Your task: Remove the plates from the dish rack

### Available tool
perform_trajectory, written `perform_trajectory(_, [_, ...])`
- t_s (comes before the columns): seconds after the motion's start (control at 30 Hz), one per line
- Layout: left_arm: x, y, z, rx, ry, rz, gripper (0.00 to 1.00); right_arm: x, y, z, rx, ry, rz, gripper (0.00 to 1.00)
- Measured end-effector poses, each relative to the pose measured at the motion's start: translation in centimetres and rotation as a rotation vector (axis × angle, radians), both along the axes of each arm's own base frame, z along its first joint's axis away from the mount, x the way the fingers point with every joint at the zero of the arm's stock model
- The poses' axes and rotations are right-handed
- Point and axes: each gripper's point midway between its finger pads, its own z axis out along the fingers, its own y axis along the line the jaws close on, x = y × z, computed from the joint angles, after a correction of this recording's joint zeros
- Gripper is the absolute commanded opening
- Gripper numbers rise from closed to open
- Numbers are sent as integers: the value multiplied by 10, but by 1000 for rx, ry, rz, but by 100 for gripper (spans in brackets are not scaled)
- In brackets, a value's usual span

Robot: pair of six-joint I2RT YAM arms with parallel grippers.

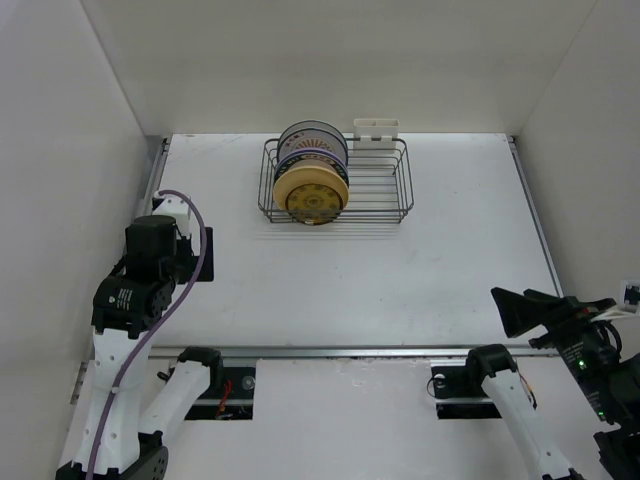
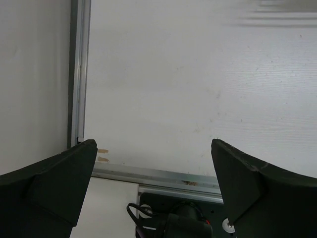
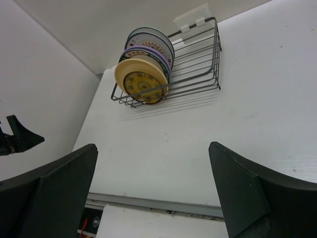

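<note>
text: none legible | labels: none | numbers: none

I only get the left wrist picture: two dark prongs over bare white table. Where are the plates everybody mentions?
Observer: The plates stand on edge in a dark wire dish rack at the far side of the table, packed at the rack's left end.
Operator: Is the other hand holding one?
Observer: No. The right hand is open and empty, near the table's front right corner, well apart from the rack.
Operator: What does the nearest plate look like?
Observer: The frontmost plate is pale yellow with an ochre patterned middle; one plate or two, I cannot tell.
</note>
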Motion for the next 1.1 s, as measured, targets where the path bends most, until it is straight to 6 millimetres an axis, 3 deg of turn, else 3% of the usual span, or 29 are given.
perform_trajectory(0.23, [0,-2,-1,1,5,-21,100,4,-7,-1,-16,6,-39,100])
perform_trajectory(0.33, [0,-3,-1,30,16,-72,100,19,-3,3,-64,33,-22,100])
perform_trajectory(0.43, [3,-4,-3,57,39,-112,100,60,12,6,-142,94,41,100])
perform_trajectory(0.57, [10,-5,-10,78,96,-138,100,142,41,-13,-244,239,162,94])
perform_trajectory(0.63, [15,-6,-12,87,124,-147,100,184,56,-27,-284,304,226,86])
perform_trajectory(0.67, [16,-6,-14,88,132,-147,100,207,65,-38,-301,333,257,83])
perform_trajectory(0.77, [22,-6,-19,95,176,-149,100,251,95,-63,-367,371,348,68])
perform_trajectory(0.8, [24,-7,-19,96,188,-149,100,260,109,-70,-393,373,391,63])
perform_trajectory(0.83, [27,-7,-19,98,199,-149,100,267,126,-74,-423,363,438,48])
perform_trajectory(0.9, [34,-8,-17,100,212,-148,100,279,160,-77,-486,325,526,38])
perform_trajectory(0.93, [37,-8,-17,101,218,-147,100,284,178,-78,-518,306,563,36])
perform_trajectory(1.03, [45,-7,-17,114,243,-139,100,300,233,-79,-619,216,655,53])
perform_trajectory(1.1, [49,-5,-17,124,254,-132,100,311,260,-87,-685,175,689,55])
